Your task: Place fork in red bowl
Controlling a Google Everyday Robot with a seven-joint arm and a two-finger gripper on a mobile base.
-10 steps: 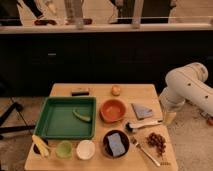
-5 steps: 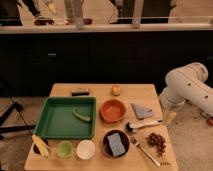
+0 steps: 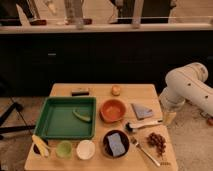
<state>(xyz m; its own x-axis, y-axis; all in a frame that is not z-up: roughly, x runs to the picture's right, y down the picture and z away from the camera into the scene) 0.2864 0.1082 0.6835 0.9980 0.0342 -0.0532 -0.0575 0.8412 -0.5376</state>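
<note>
Pre-grasp step: the end effector [image 3: 170, 118] (grip state cannot be told) sits off the bench's [image 3: 100, 91] right edge and must next reach the fork [image 3: 145, 151] near the near-right corner.

Warm light pools on the table [image 3: 135, 92], dark cabinets behind; the gripper [image 3: 169, 118] hangs beside its right edge.

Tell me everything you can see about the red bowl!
The red bowl is round, orange-red outside and lighter orange inside, maybe plastic. It stands upright near the middle of the table, close to the right of the green tray and behind the dark bowl. It looks empty. The fork lies apart from it, nearer the camera. The gripper hangs by the table's right edge, away from the bowl.
</note>
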